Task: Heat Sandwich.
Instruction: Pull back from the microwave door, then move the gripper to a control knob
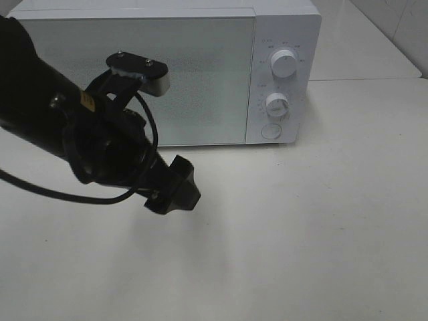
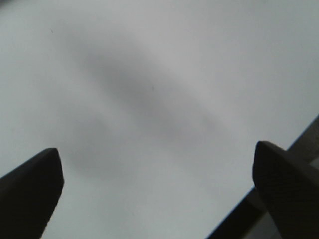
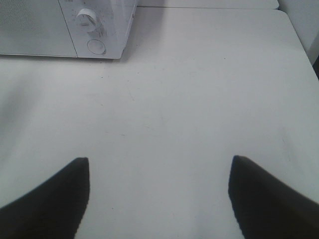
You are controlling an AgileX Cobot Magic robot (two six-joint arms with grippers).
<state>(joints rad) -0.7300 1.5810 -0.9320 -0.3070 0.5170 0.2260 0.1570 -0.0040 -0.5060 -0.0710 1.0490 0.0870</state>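
The pale worktop [image 1: 321, 234] took up most of every view and carried a white microwave [image 1: 284, 27] at its far side. Its frosted door [image 1: 140, 80] was shut. The left arm [image 1: 60, 127] reached over the worktop in front of that door. The left tool [image 2: 159, 196] hung above bare surface with its jaws spread wide and nothing between them. The right tool [image 3: 159, 199] was likewise wide open and empty, pointing across the worktop toward the microwave's control side. On the panel sat an upper dial [image 1: 283, 64], a lower dial [image 1: 276, 105] and a small round button [image 1: 271, 131].

The sandwich showed in no view. It may have been inside the microwave behind the shut door, but the frosted panel did not let that be checked.

With the sandwich unseen, its handling could only be judged by kind. It was probably light, soft enough to squash, and layered, so the slices could slide apart. The safest hold would likely be a gentle pinch from above and below, near the middle, pressing both slices together, not a grip on one crust edge.
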